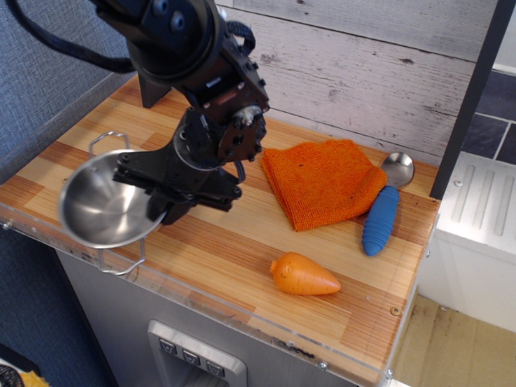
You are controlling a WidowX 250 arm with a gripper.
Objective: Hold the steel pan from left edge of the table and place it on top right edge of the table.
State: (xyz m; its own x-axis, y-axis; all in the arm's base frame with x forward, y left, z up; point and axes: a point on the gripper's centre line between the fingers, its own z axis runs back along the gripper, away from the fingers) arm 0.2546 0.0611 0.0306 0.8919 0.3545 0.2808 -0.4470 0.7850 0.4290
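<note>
The steel pan (101,205) is a shiny round bowl with two wire loop handles. It hangs tilted above the front left part of the wooden table (242,258). My black gripper (165,208) is shut on the pan's right rim, with one finger inside the bowl and one outside. The arm reaches down from the top left of the view and hides the table behind it.
An orange cloth (322,181) lies at the back centre-right. A spoon with a steel bowl and blue handle (380,218) lies right of the cloth. A toy carrot (304,275) lies near the front edge. A grey wall stands at the left, a plank wall behind.
</note>
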